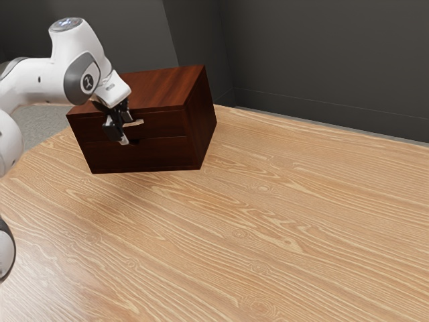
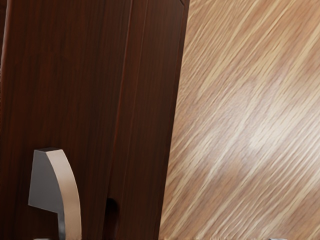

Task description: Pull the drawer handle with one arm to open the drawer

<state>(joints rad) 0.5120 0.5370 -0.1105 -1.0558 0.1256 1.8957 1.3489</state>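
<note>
Risk: the tool is at the drawer handle, but I cannot tell if it is clamped or apart. A loose hold would slip off on the pull, or the pull could drag the whole cabinet. The cabinet sits at the worktop's far side, toward the exterior view's left. Dark reddish wood, pale metal handle, front flush — drawer not yet open.

Soft even light; faint shadow under the cabinet
</note>
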